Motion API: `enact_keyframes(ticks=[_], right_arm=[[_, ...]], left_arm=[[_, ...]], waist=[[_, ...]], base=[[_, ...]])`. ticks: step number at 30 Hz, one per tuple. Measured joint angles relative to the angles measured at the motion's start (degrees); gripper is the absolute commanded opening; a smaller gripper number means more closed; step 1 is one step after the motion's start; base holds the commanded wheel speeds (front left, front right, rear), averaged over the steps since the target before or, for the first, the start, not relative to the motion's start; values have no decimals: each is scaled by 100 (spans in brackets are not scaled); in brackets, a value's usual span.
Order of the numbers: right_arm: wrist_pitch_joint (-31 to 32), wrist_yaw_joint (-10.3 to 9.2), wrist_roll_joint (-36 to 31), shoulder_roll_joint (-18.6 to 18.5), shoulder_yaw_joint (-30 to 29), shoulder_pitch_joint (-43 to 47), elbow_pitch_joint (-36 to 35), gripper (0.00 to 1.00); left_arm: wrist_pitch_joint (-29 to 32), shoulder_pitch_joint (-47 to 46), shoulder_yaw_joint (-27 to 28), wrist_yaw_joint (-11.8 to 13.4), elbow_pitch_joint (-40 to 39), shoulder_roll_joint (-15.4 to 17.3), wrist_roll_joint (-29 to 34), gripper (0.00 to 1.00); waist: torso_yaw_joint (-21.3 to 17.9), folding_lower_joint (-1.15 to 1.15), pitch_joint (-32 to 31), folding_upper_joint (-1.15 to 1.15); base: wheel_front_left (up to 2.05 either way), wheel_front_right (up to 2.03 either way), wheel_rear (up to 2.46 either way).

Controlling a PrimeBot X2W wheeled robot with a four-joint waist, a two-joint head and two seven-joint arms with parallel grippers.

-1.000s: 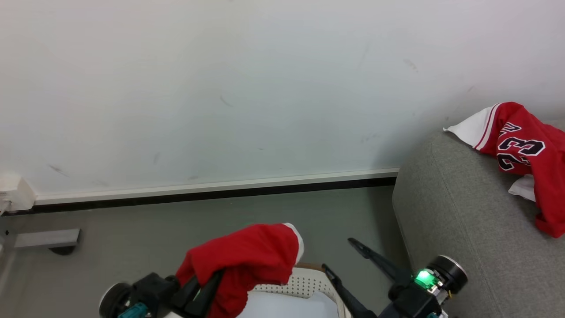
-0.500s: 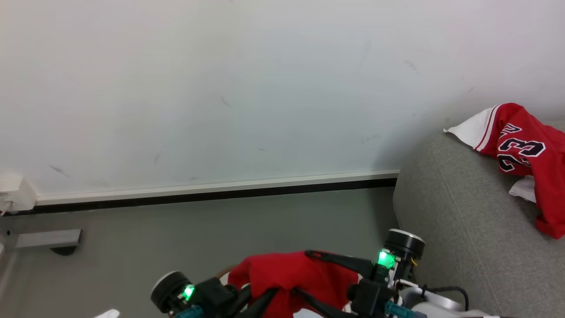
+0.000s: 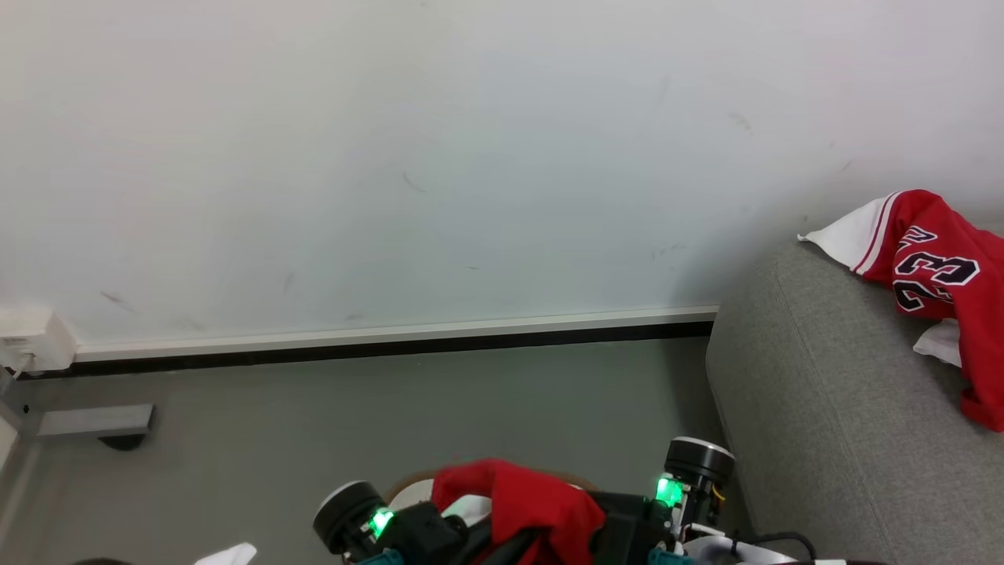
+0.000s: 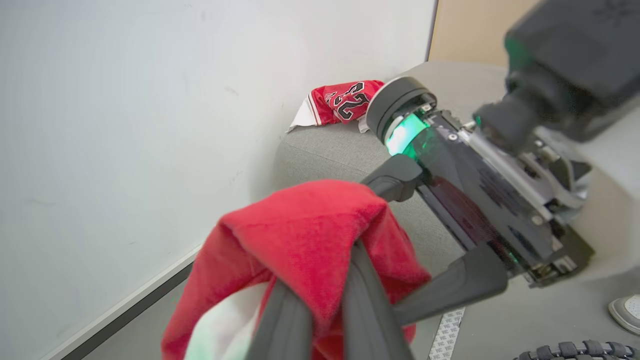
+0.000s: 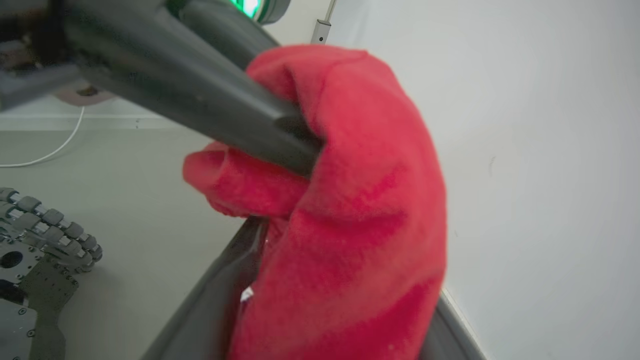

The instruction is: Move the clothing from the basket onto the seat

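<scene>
Two grippers now meet on one red garment (image 3: 518, 502) at the bottom edge of the head view. It hangs above the basket (image 3: 406, 480), whose brown rim peeks out behind the cloth. A second ago the left gripper alone held that garment up over the basket, while the right gripper stood off toward the sofa with its fingers spread. The right gripper has since swung across to the cloth, and the pair sits lower in the view. The head camera has shifted a little too, so the slight slide of wall and sofa is not their own.

The left gripper (image 4: 330, 295) is clamped on the garment, its fingers close together with a fold draped over them. The right gripper (image 5: 345, 260) stands spread, one finger on either side of the bundle, not pinching it. I judge the lift out of the basket done and a second hold in preparation, with the carry across yet to come.

The sofa (image 3: 823, 408) turns its rounded left edge toward the grippers, just to their right. A jersey (image 3: 941, 290) numbered 23 already lies at the sofa's far edge by the wall. Bare grey upholstery between the left edge and that jersey offers landing room. The floor (image 3: 314, 416) beyond the basket lies open up to the wall. A person's shoe (image 4: 625, 312) rests on the floor at the right edge of the left wrist view, so the swing should stay high and short.
</scene>
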Motion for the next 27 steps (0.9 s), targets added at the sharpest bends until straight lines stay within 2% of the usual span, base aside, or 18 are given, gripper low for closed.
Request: enact_keyframes(ticks=[2,3,4,5,6,7,8,12,13,14,15,16,17,18,27], right_arm=[[98,0,108,-63,-12,1,-56,100],[112,0,160,-88,-11,1,-62,91],[116,0,202,-111,-12,1,-55,55],[132,0,245,-125,-11,-1,-37,41],[133,0,268,-140,-11,-5,-15,21],[133,0,313,-153,-12,-11,18,6],[129,0,390,-165,-12,-21,63,0],[-16,0,615,-192,-13,-63,221,0],[-47,0,662,-192,-12,-66,256,0],[-101,0,726,-191,-12,-72,297,0],[-155,0,776,-191,-13,-83,339,0],[-213,0,826,-191,-13,-93,378,0],[-278,0,878,-189,-12,-104,425,0],[-353,1,917,-190,-10,-125,481,0],[-826,1,1156,-286,-248,-248,892,0]], left_arm=[[-24,-47,-48,-8,-8,5,-40,0],[-36,-62,-65,-8,-11,13,-49,0],[-41,-68,-79,-8,-14,22,-59,0],[-45,-75,-93,-8,-15,27,-98,0],[-57,-82,-102,-8,-19,37,-132,0],[-68,-86,-108,-8,-22,47,-154,0],[-75,-87,-111,-8,-22,59,-162,0],[-94,-87,-113,-14,-22,90,-205,0],[-110,-87,-104,29,-16,93,-204,12],[-148,-87,-93,35,-3,96,-204,32],[-180,-86,-86,56,14,98,-204,46],[-209,-83,-77,86,33,94,-204,73],[-255,-79,-73,101,58,92,-204,95],[-296,-75,-75,116,89,88,-204,100],[-516,-26,-20,266,425,10,-223,100]], waist=[[0,0,1,0],[-3,0,2,0],[-5,0,2,0],[-9,0,1,0],[-14,0,1,0],[-19,0,1,0],[-23,0,1,0],[-34,0,-3,0],[-36,0,-2,0],[-40,0,-1,0],[-44,0,-1,0],[-50,0,0,0],[-57,0,2,0],[-63,0,2,0],[-289,0,60,0]], base=[[0,0,0],[0,0,0],[0,0,0],[0,0,0],[0,0,0],[0,0,0],[0,0,0],[0,0,0],[0,0,0],[0,0,0],[0,0,0],[0,0,0],[0,0,0],[0,0,0],[0,0,0]])
